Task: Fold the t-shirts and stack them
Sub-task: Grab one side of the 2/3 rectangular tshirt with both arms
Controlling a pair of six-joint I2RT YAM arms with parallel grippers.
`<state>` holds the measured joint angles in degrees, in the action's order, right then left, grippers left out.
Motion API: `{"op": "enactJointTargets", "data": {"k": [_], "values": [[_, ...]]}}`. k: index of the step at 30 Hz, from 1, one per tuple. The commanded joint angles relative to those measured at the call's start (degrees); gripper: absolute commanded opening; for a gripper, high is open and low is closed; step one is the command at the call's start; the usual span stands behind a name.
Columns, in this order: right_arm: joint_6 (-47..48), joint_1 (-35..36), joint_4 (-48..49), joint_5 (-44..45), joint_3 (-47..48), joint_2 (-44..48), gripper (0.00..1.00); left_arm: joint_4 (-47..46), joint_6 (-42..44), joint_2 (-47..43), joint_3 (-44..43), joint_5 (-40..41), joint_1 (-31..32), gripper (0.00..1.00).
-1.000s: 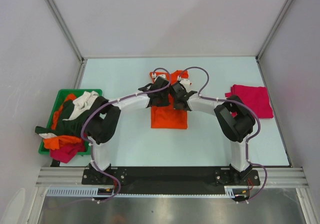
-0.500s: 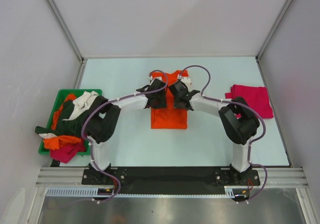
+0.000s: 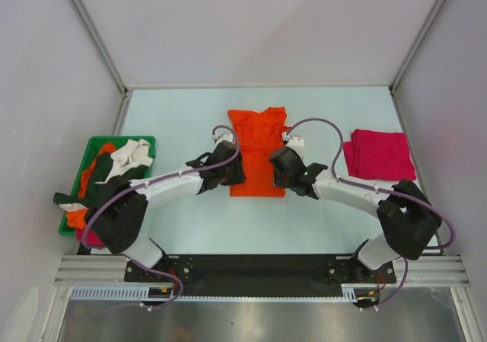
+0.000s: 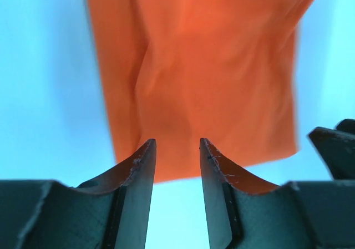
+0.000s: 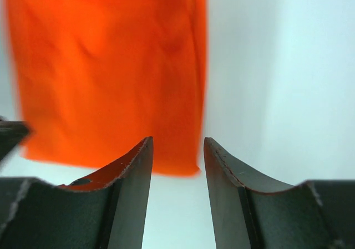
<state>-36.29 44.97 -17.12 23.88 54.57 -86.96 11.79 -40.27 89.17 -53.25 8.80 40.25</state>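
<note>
A bright orange t-shirt [image 3: 257,145] lies flat at the table's centre, folded into a long narrow strip with its collar at the far end. My left gripper [image 3: 230,173] hovers at its near left corner, open and empty. My right gripper [image 3: 286,171] hovers at its near right corner, open and empty. In the left wrist view the orange shirt [image 4: 199,77] fills the space ahead of my open left gripper [image 4: 177,145]. In the right wrist view the shirt's near right corner [image 5: 111,77] lies just ahead of my open right gripper [image 5: 177,142]. A folded magenta-red t-shirt [image 3: 379,154] lies at the right.
A green plastic bin [image 3: 146,139] at the left edge holds several loose shirts: dark green, cream, orange and magenta, some spilling over its near side. Grey walls stand along the left, far and right sides of the table.
Both grippers have drawn back from the shirt's far half toward its near hem and spread apart. The shirt's collar end, earlier partly hidden by them, now lies flat in view.
</note>
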Motion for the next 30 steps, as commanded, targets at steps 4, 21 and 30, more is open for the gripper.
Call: {"op": "enactJointTargets", "data": {"k": [4,21,30], "values": [[-7.12,2.84,-0.45,1.69,-9.56,5.22,0.47,-5.73,-4.73,-7.42,10.71,0.26,1.50,0.43],[-8.00,4.78,2.09,1.96,-9.04,1.62,0.47,-2.48,-3.94,-8.13,10.01,3.86,2.29,0.46],[-8.09,4.51,5.17,0.64,-8.07,-6.28,0.46,-1.77,-3.32,-3.39,8.43,4.12,2.29,0.45]]}}
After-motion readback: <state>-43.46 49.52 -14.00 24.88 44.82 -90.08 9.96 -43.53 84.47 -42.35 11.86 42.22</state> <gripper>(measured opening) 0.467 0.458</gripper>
